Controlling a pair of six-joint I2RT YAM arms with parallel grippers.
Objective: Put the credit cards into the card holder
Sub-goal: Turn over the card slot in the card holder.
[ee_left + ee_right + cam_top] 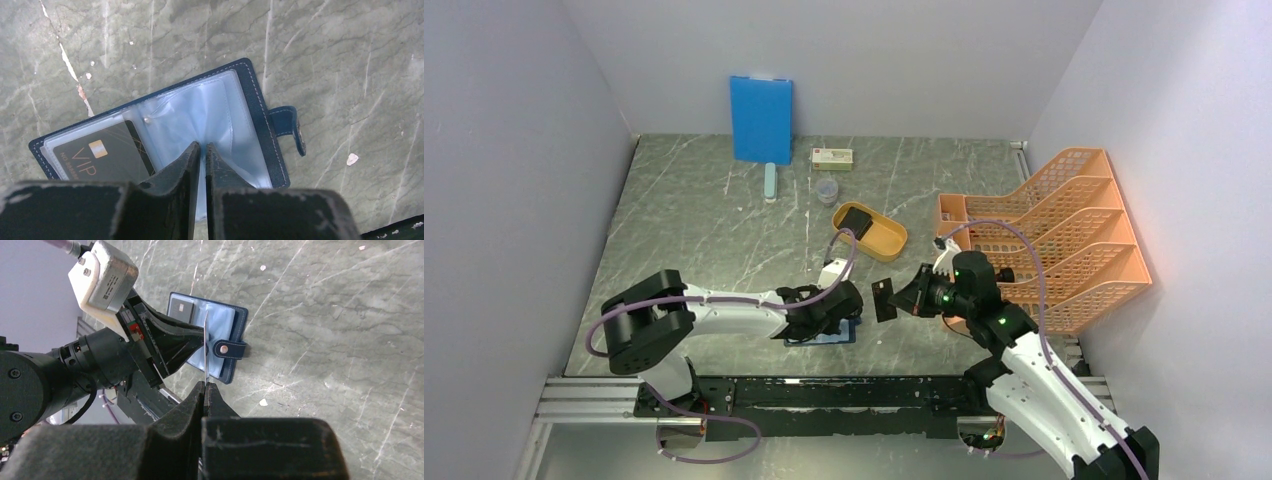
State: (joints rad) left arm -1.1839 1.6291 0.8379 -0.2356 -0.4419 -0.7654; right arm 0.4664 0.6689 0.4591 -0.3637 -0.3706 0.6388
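Top external: desk [724, 230] w/ card holder [844, 335] open flat, bottom centre. Left fingers [175, 170] pinch its clear sleeve [210, 115]; right fingers [192, 405] pressed on black card [884, 299], just right of holder. Best: hold sleeve mouth up, line card edge w/ pocket, slide slowly.

A grey marbled table [704, 230] carries an open card holder [200, 115] at 6 o'clock, a yellow-orange oval tray [886, 243] toward 2, an orange file rack [1064, 240] at 3, and at 12 a leaning blue board [761, 118], pale bar [770, 181], small box [832, 157] and clear cup [826, 189].
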